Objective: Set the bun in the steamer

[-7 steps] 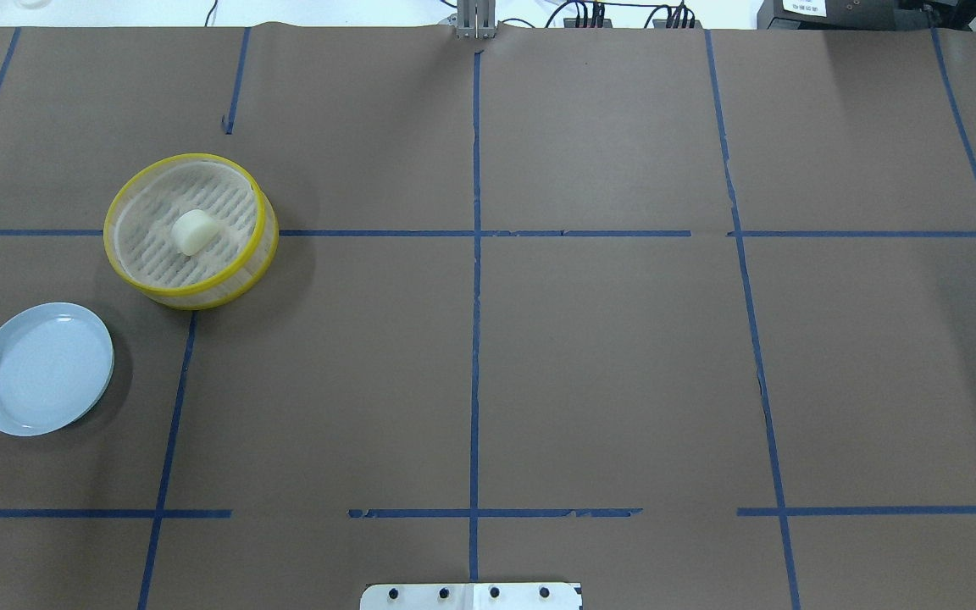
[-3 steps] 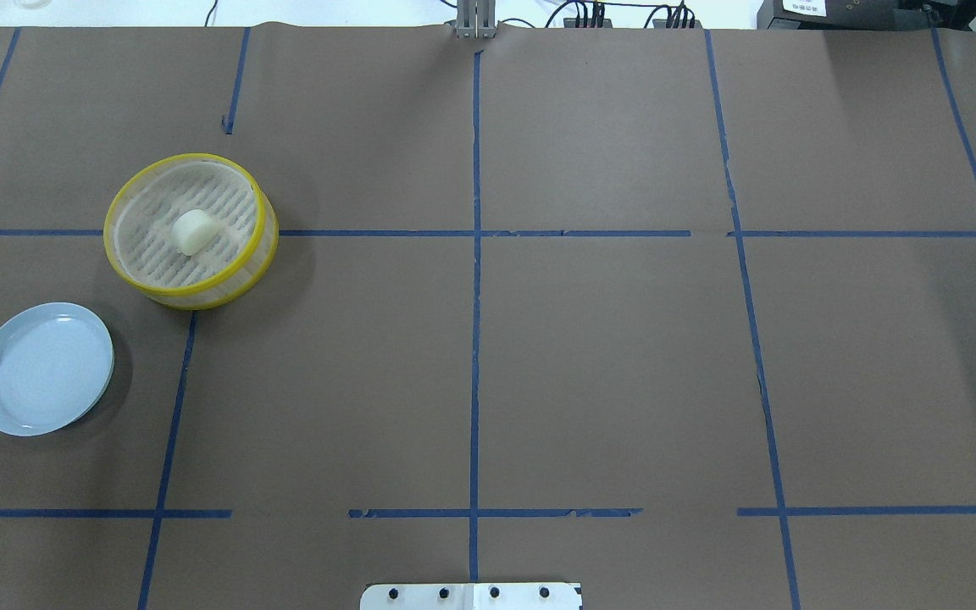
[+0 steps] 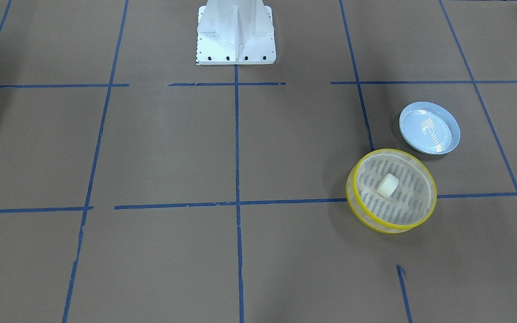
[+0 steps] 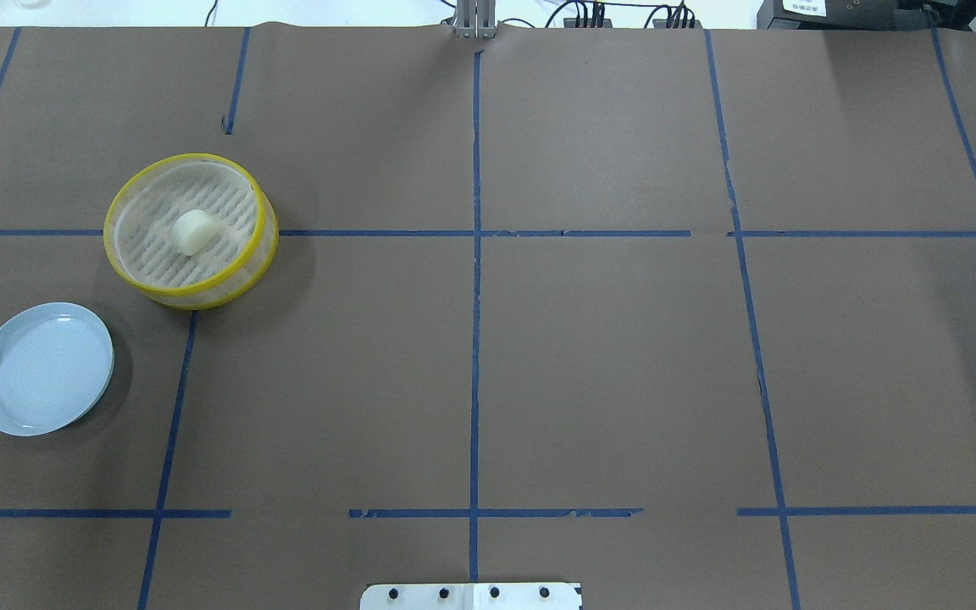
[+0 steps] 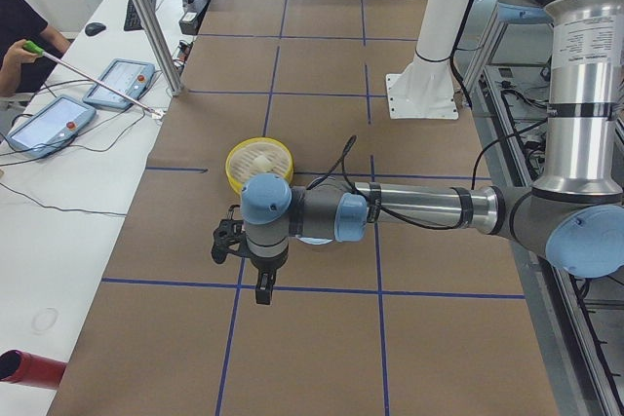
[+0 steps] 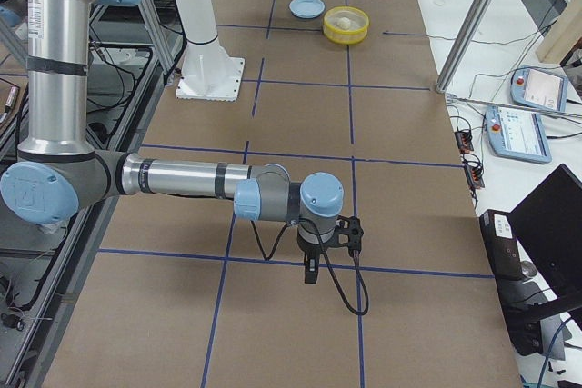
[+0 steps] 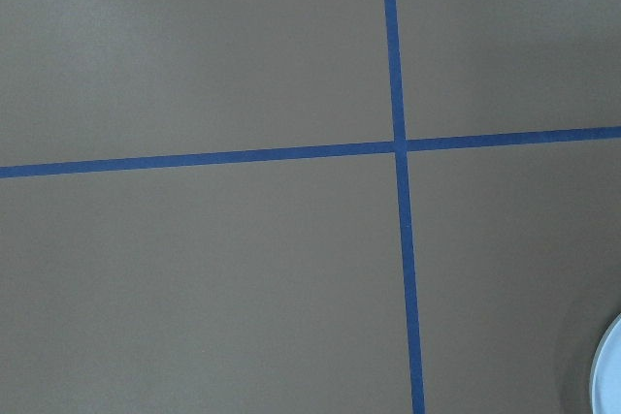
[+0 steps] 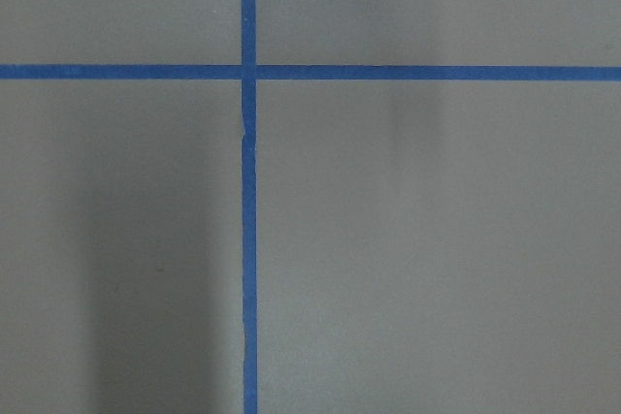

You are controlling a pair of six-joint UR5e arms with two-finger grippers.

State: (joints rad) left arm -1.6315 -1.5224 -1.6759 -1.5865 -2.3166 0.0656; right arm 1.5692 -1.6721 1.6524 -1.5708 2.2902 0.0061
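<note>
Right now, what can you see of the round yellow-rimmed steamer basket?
The round shallow steamer basket has two bright yellow rims, a translucent beige wall and a pale slotted floor. It stands upright, uncovered, on the brown paper table, robot's left side, across a blue tape line. A cream-white bun lies near its middle. The pale blue plate sits apart.

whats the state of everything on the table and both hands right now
bun: lying inside the steamer, nothing gripping it
steamer: upright, holding the bun
plate: upright, empty, apart from the steamer
left hand: clear of the bun, open or shut unclear
right hand: far from the steamer, open or shut unclear
</note>
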